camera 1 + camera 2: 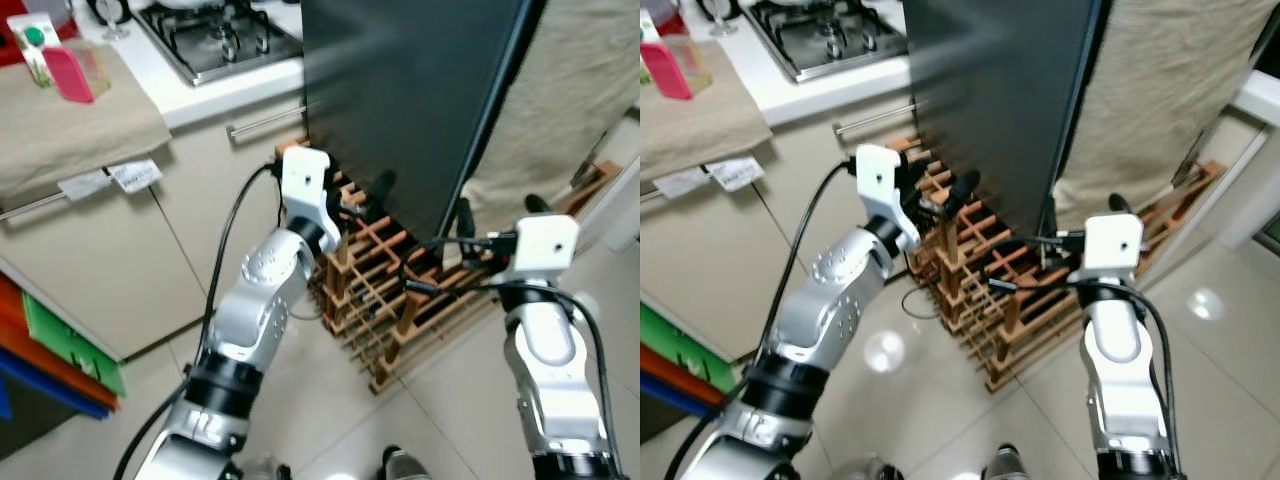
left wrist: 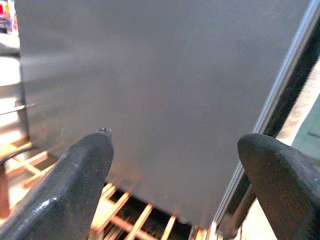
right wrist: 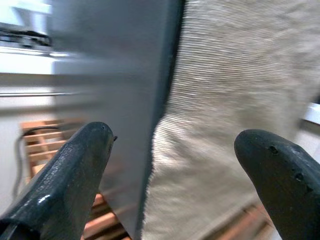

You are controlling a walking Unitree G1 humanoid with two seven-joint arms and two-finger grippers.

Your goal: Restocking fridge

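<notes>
Just ahead of both wide-open, empty end effectors, left (image 2: 172,165) and right (image 3: 172,165), stands the dark fridge door (image 1: 410,100).

Wooden rack (image 1: 390,300) below fridge door (image 1: 410,100).

Head pair: aimed forward and down; the dark fridge door (image 1: 410,100) sits upper centre of both frames.
Left wrist: held close, facing the door panel (image 2: 160,90).
Right wrist: held close, facing the door's edge (image 3: 162,100).

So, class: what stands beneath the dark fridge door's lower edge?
A wooden lattice rack stands on the tiled floor below the fridge door. The door hides the rack's back part.
</notes>
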